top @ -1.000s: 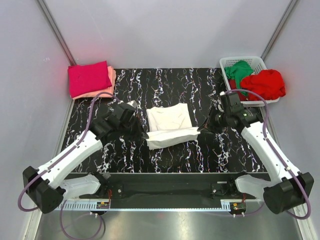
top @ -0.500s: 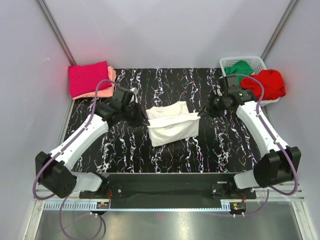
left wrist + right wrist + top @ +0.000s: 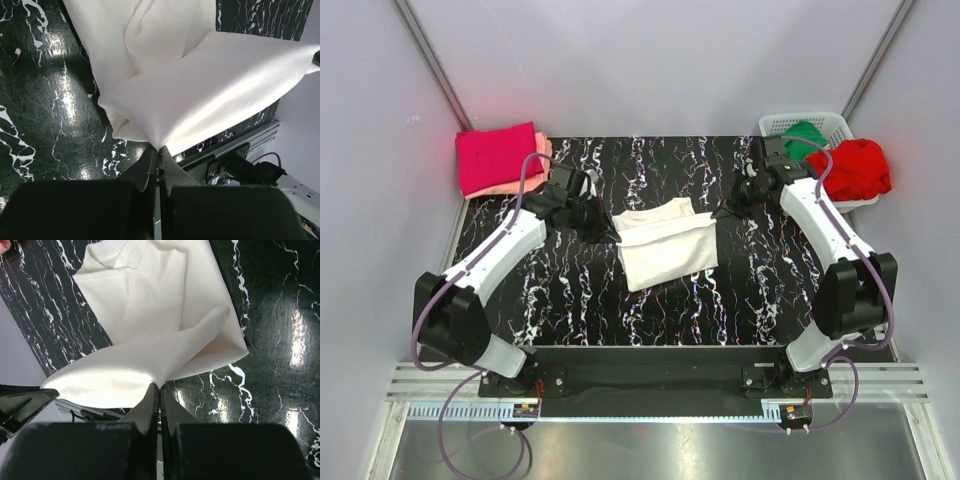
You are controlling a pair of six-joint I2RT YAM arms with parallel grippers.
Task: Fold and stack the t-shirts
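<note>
The white t-shirt (image 3: 665,245) lies partly folded in the middle of the black marbled table (image 3: 570,300). My left gripper (image 3: 610,228) is shut on its near left corner (image 3: 159,145) and my right gripper (image 3: 720,214) is shut on its near right corner (image 3: 160,383). Both hold that edge lifted over the far half of the shirt, so a fold hangs between them. The red chest print is hidden. A folded magenta shirt (image 3: 498,157) lies on a salmon-pink one (image 3: 542,152) at the far left. A red shirt (image 3: 850,168) and a green shirt (image 3: 804,137) lie crumpled in the basket.
The white slatted basket (image 3: 775,127) stands at the table's far right corner. Grey walls close in the back and sides. The arm bases sit along the near edge of the table.
Both grippers have carried the shirt's near edge away from the bases toward the far side, over the rest of the shirt. The arms have stretched out further.
</note>
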